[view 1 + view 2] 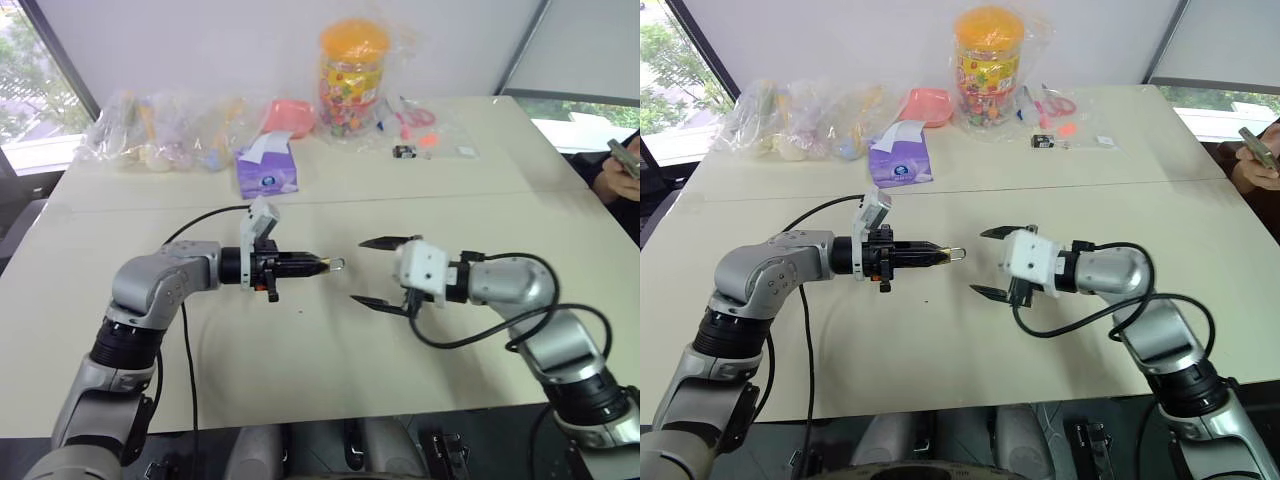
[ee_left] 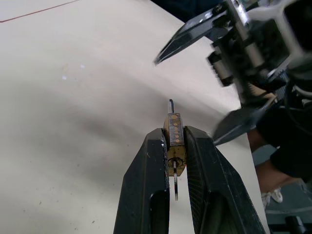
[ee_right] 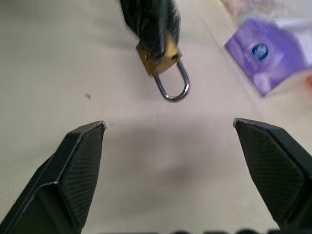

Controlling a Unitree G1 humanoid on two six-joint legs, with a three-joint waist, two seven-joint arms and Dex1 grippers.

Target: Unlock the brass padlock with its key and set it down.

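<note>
Gripping brass padlock between fingers of left gripper, fingers pressed together on lock body. Holding lock above table, clear of surface. Showing silver shackle projecting past fingertips toward right gripper. Showing key seated in keyhole, hanging back between left fingers. Standing spread wide: right gripper, empty, just beside shackle, not touching. Facing each other, tips apart.

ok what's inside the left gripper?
The brass padlock, pinched between the left gripper's fingers, key in its keyhole, shackle poking out front. The fingers cover its sides.
</note>
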